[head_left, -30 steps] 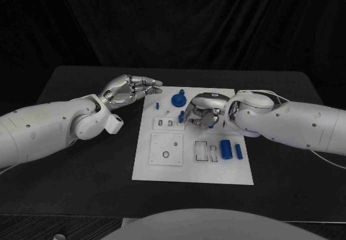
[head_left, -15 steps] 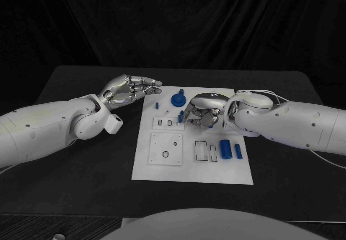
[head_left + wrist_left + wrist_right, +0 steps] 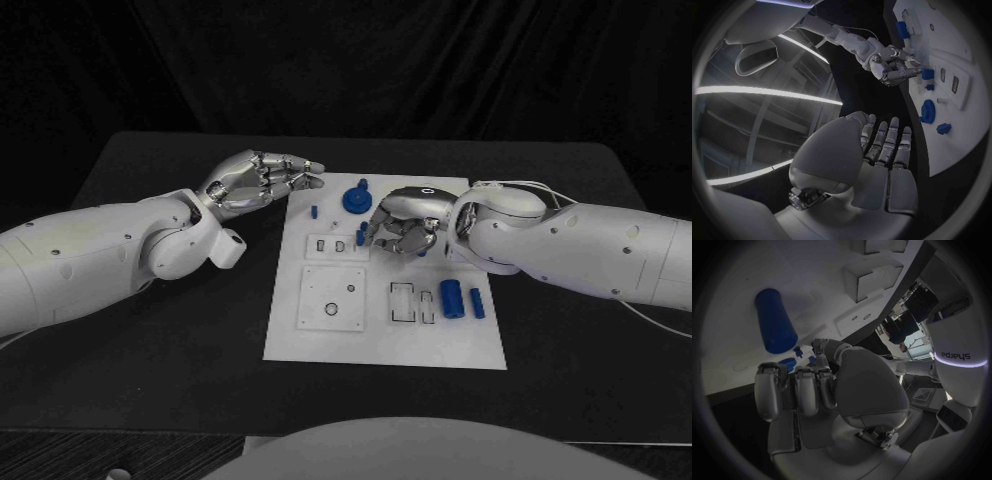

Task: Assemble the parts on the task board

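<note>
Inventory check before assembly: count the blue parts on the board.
7: a small peg and a gear-like piece at the board's far edge, three small pieces by the right hand, two cylinders near its right edge. The hand may hide more.

On the table sits 1 white task board (image 3: 387, 340). 2 silver hands are over it: the left hand (image 3: 260, 180) and the right hand (image 3: 402, 228). 2 blue cylinders (image 3: 451, 298) lie side by side.

The left hand (image 3: 260, 180) is held open and empty at far left — the right hand (image 3: 404, 228) is lowered, fingers bent inward.
</note>
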`<state>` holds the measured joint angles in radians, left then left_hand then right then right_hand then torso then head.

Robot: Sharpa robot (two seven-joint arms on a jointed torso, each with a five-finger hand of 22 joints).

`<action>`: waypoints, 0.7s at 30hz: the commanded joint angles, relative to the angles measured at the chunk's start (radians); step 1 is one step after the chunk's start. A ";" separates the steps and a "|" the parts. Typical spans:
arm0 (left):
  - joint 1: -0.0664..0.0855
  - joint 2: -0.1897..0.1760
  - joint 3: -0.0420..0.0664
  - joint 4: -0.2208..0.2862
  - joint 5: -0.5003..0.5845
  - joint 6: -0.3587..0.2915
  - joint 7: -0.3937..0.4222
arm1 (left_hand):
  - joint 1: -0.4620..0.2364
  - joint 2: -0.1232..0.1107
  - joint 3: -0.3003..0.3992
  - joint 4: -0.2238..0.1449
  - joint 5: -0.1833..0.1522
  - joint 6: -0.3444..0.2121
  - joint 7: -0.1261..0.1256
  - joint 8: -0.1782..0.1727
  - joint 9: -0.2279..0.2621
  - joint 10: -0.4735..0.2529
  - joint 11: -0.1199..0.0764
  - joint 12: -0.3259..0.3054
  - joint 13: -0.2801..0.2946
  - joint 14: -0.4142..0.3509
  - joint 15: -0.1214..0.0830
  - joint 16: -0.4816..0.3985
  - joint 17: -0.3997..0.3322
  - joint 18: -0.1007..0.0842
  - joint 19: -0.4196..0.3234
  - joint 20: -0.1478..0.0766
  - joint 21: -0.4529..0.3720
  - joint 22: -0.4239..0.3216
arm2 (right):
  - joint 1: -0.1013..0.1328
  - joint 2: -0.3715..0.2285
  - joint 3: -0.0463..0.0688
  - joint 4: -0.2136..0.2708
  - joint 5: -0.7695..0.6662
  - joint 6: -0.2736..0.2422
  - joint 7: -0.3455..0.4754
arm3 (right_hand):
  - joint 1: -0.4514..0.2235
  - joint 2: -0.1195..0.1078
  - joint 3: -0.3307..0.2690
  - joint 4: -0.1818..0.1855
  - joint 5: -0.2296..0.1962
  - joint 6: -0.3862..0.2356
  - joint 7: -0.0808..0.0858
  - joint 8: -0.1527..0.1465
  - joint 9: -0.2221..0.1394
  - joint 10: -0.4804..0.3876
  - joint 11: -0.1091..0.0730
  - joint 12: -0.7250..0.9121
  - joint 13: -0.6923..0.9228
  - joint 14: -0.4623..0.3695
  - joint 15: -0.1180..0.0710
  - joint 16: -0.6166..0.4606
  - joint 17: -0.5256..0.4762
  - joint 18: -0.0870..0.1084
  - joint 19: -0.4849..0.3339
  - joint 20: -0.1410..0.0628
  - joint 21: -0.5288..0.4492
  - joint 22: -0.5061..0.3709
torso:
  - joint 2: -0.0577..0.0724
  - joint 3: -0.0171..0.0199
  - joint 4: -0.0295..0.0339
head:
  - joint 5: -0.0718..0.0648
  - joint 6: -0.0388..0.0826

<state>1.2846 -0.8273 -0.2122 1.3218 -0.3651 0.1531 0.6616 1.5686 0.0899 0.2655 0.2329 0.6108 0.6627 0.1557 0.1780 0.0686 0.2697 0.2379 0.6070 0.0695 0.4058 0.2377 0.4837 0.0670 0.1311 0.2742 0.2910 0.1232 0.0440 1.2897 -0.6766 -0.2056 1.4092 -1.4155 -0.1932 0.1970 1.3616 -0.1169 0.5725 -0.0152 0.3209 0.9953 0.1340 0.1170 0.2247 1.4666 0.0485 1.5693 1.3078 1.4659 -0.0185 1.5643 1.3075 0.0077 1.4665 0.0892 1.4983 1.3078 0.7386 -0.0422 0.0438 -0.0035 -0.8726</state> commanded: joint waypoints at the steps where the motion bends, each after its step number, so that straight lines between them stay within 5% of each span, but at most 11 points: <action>1: -0.002 -0.002 0.001 0.004 0.004 0.006 0.011 | 0.009 0.001 0.006 0.002 0.005 -0.007 0.002 -0.006 -0.001 -0.006 -0.002 0.002 -0.001 -0.008 0.002 0.002 -0.001 -0.011 -0.005 0.000 -0.005 -0.001 | -0.003 -0.009 0.000 0.005 -0.005 -0.029 0.000 | -0.016 0.000 -0.001 -0.005 -0.002 0.004 0.000 0.003 0.001 0.104 0.006 0.001 0.263 0.097 0.005 -0.005 0.241 0.016 0.050 0.006 -0.007 0.232 | 0.000 -0.0003 0.0001 | 0.003 0.000; 11: -0.001 -0.025 0.001 0.022 0.004 -0.037 0.039 | -0.001 -0.009 0.006 0.003 -0.005 0.004 0.001 -0.001 0.001 -0.001 -0.002 0.007 0.000 -0.003 0.003 0.007 0.000 -0.010 0.007 0.000 0.000 0.002 | 0.020 -0.084 0.000 0.039 -0.005 -0.083 -0.032 | -0.020 -0.007 -0.006 -0.007 -0.007 0.010 -0.001 0.005 0.003 0.104 0.005 0.001 0.263 0.094 0.005 -0.009 0.232 0.018 0.047 0.007 -0.012 0.230 | 0.000 0.0000 -0.0004 | 0.008 0.029; 21: 0.006 -0.035 0.001 0.049 -0.018 -0.154 0.074 | -0.036 -0.038 -0.011 0.030 -0.062 0.014 0.002 0.003 0.001 0.007 0.012 0.021 0.000 -0.039 -0.009 -0.002 -0.002 -0.005 0.002 0.001 -0.005 0.001 | 0.102 -0.177 0.000 0.134 -0.005 -0.190 -0.025 | -0.066 0.003 -0.052 0.038 -0.092 0.030 -0.013 0.013 0.013 0.104 -0.004 0.001 0.263 0.093 -0.001 -0.011 0.228 0.018 0.046 0.002 -0.014 0.229 | -0.003 0.0016 -0.0055 | 0.005 0.043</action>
<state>1.2860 -0.8627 -0.2122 1.3639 -0.3677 0.0761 0.6728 1.5353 0.0565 0.2552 0.2570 0.5569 0.6684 0.1572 0.1780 0.0685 0.2758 0.2437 0.6253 0.0695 0.3743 0.2296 0.4838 0.0650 0.1312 0.2817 0.2911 0.1233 0.0457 1.3846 -0.8468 -0.2052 1.5311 -1.4155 -0.2985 0.1815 1.3014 -0.1159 0.5297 0.0202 0.2343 1.0204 0.1233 0.1268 0.2367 1.4667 0.0484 1.5693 1.3078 1.4659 -0.0185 1.5567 1.3074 0.0078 1.4665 0.0892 1.4893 1.3075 0.7368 -0.0415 0.0401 0.0012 -0.8316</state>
